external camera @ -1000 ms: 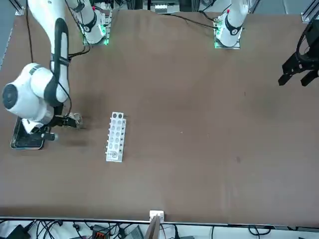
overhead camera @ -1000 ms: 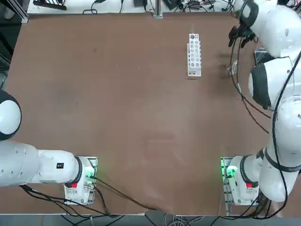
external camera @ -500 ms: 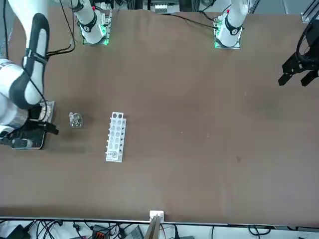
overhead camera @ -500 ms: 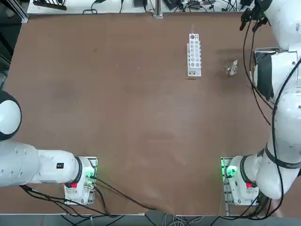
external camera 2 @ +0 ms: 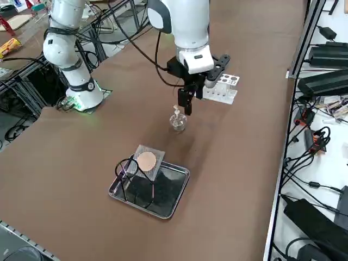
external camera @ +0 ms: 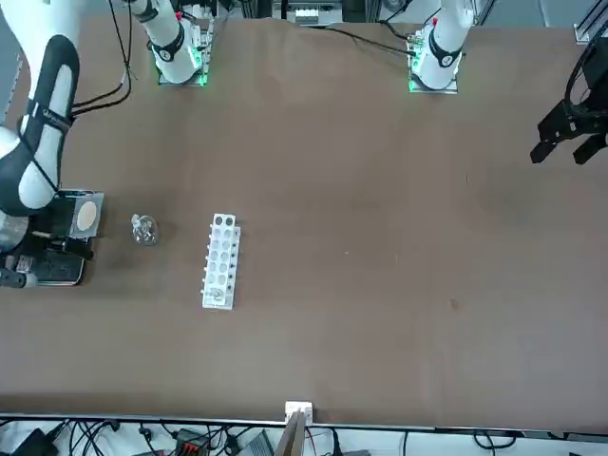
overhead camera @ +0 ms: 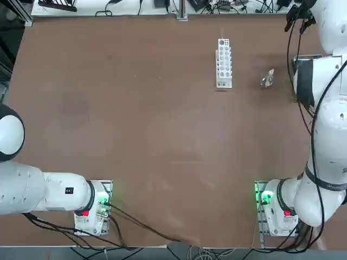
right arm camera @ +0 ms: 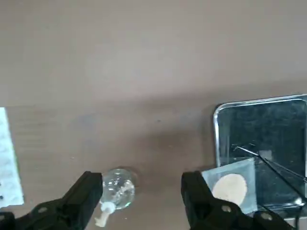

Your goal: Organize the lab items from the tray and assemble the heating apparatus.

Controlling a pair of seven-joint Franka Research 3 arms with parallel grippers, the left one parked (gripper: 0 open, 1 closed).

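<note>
Right gripper (external camera 2: 187, 101) hangs above the table, fingers spread wide, nothing held. We see the glass piece (external camera 2: 178, 120) standing on the table between the white rack (external camera 2: 220, 90) and the tray (external camera 2: 173, 204); mesh (external camera 2: 147, 162) and wire stand (external camera 2: 130, 179) sit in the tray.
</note>
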